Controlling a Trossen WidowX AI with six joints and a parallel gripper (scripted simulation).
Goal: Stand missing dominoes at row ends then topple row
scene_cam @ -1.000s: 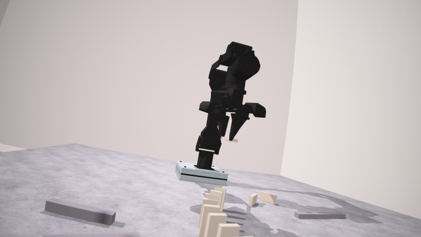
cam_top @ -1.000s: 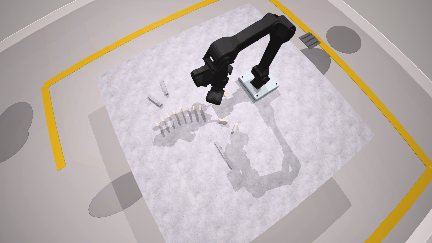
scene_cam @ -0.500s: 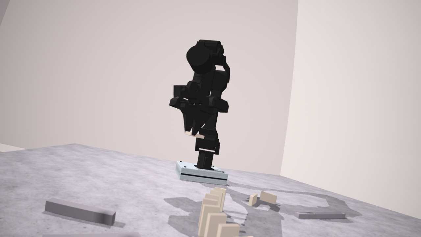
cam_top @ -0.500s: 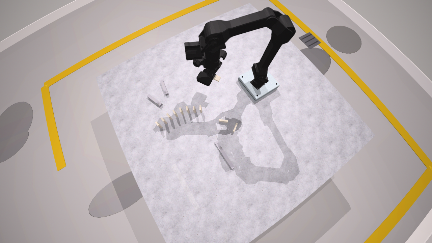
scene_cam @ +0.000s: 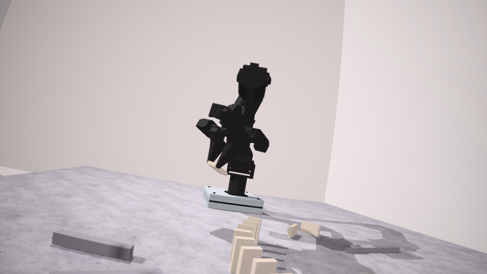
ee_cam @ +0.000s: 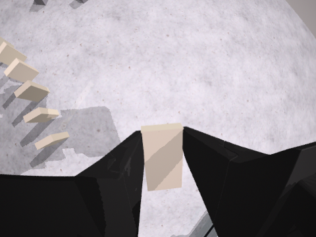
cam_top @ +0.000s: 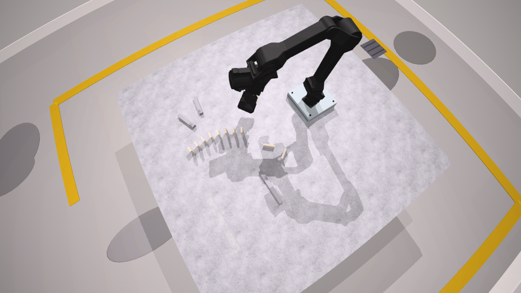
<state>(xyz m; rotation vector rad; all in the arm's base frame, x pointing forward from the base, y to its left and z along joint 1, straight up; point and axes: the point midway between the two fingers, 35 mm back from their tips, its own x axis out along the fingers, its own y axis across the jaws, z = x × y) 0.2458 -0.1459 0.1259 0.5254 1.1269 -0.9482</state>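
Observation:
My gripper (scene_cam: 213,164) (ee_cam: 161,135) is shut on a cream domino (scene_cam: 219,169) (ee_cam: 162,158), held well above the table and tilted in the exterior view. The top view mostly hides it behind the gripper. A curved row of several standing dominoes (cam_top: 241,131) (scene_cam: 240,246) (ee_cam: 31,92) is left of the held domino in the wrist view. Two loose dominoes lie on their long edges beyond the row's base-side end: one (cam_top: 268,147) (scene_cam: 292,231) nearer the row, the other (cam_top: 283,153) (scene_cam: 310,228) farther off.
Two grey bars (cam_top: 186,121) (cam_top: 198,106) lie beside the row on one side. A third grey bar (cam_top: 270,189) (scene_cam: 372,250) lies on the other side, past the loose dominoes. The arm's pale base (cam_top: 298,99) (scene_cam: 234,205) stands behind the row's base-side end.

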